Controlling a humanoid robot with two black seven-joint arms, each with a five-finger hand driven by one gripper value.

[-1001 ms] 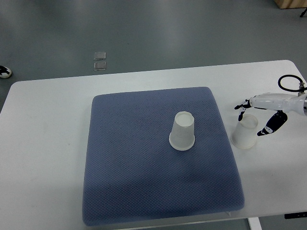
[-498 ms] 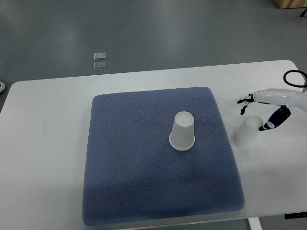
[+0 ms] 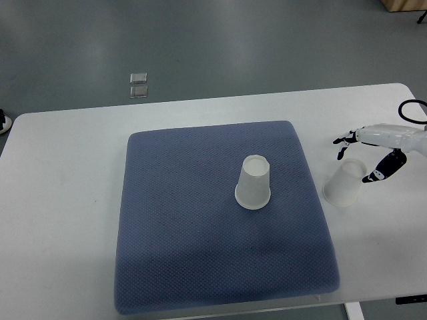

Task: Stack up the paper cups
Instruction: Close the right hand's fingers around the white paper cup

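A translucent white paper cup (image 3: pixel 253 185) stands upside down on the blue mat (image 3: pixel 187 240), right of its middle. A second paper cup (image 3: pixel 343 185) sits upside down on the white table (image 3: pixel 60 200), just off the mat's right edge, leaning toward the right. My right hand (image 3: pixel 357 162) comes in from the right edge. Its fingers (image 3: pixel 341 142) are spread behind the cup's top and the thumb (image 3: pixel 381 171) is to the cup's right. It holds nothing.
Two small clear squares (image 3: pixel 139 85) lie on the grey floor beyond the table. A black and white object (image 3: pixel 3 121) shows at the left edge. A wooden corner (image 3: pixel 403 5) is at the top right. The table's front edge runs close to the mat.
My right hand has drawn back a little to the right, away from the second cup. That cup now leans to the right. The cup on the mat has not moved.
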